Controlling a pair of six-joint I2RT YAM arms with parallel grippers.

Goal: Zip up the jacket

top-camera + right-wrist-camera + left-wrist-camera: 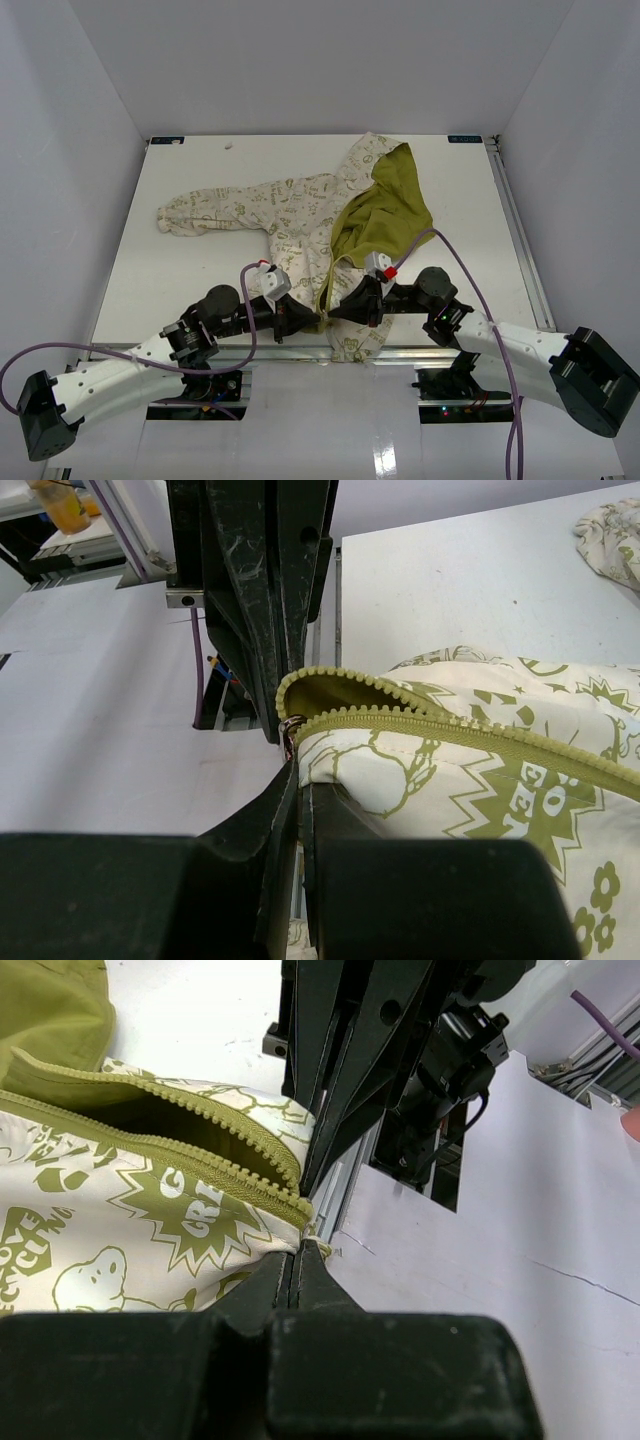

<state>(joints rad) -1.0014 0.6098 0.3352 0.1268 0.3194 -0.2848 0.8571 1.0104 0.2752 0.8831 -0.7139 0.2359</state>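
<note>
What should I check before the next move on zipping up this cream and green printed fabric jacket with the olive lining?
1. Left gripper shut on the hem corner of the cream printed fabric jacket: ok.
2. Right gripper shut at the bottom end of the olive zipper: ok.
3. Slider pull in the right grip: cannot tell.
4. Zipper closed: not ok, rows gape apart.
5. Front lying flat: not ok, olive lining folded outward.

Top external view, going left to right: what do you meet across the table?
Sleeve cuff → left gripper → right gripper, both shut on the hem of the jacket → table's right rail.
</note>
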